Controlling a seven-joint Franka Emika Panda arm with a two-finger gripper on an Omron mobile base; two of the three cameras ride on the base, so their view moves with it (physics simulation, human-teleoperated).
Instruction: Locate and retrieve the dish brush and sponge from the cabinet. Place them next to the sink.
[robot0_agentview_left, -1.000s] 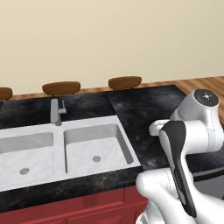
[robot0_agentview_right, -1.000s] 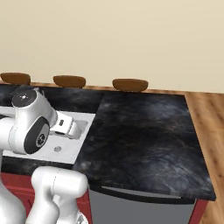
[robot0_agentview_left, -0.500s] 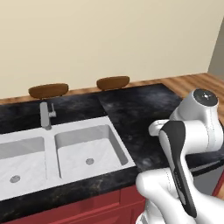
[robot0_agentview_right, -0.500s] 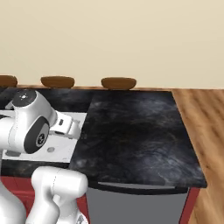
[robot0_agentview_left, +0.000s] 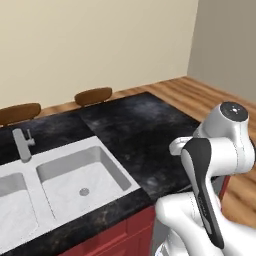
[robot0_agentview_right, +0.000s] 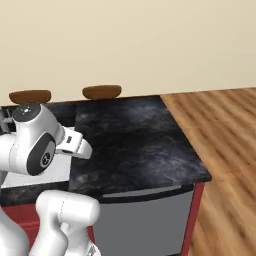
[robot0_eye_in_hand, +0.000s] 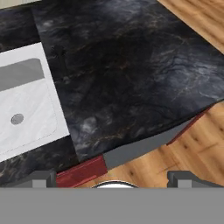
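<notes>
White double-basin sink (robot0_agentview_left: 75, 175) set in black marble counter (robot0_eye_in_hand: 131, 74); gripper (robot0_eye_in_hand: 113, 177) hangs above counter edge, fingers spread, empty, arm tucked for driving, likely cabinet search.

Black counter (robot0_agentview_left: 145, 135) right of the sink (robot0_agentview_left: 70, 182) is bare, free for me to pass or set down. Faucet (robot0_agentview_left: 22, 144) sticks up behind the basins. Two brown stools (robot0_agentview_right: 101, 91) sit past the far edge. Wood floor (robot0_agentview_right: 220, 130) open on my right.
</notes>
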